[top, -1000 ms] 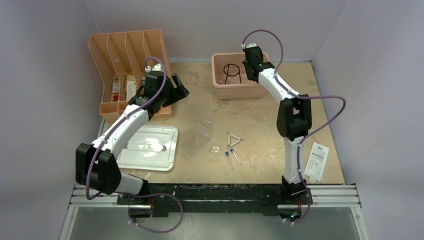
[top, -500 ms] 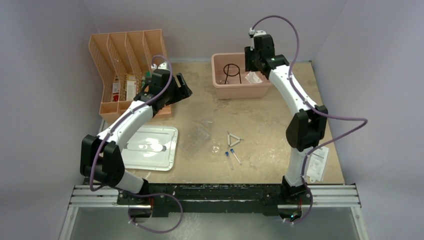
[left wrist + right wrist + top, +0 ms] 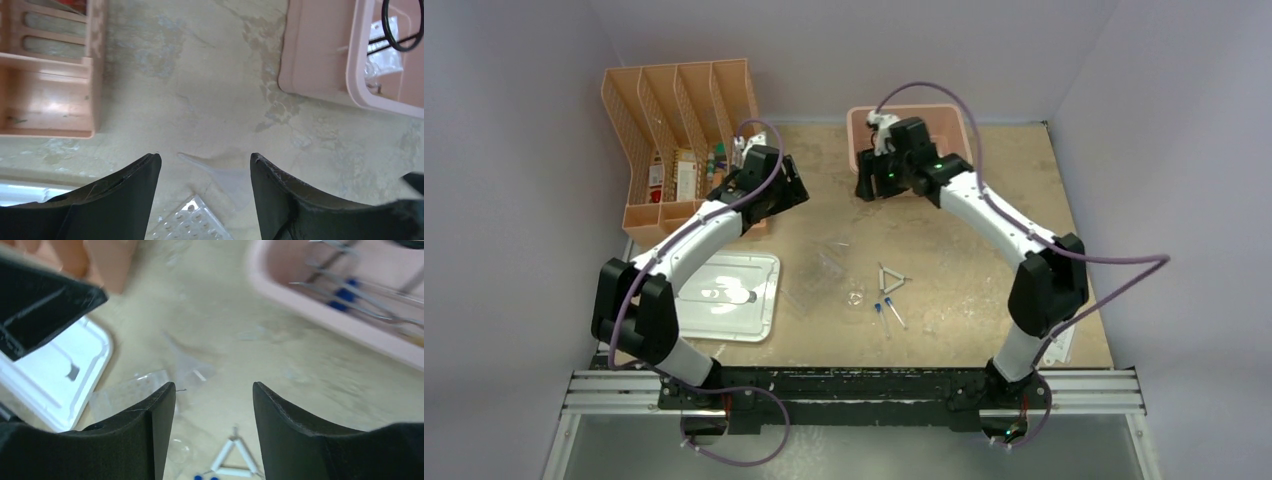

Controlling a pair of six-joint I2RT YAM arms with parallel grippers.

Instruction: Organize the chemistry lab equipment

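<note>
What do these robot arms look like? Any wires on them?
The left arm and right arm are slim white tubes linked by chunky black joints, each trailed by a loose purple cable. The left claw and right claw each have two broad matte black fingers tapering to blunt tips.
</note>
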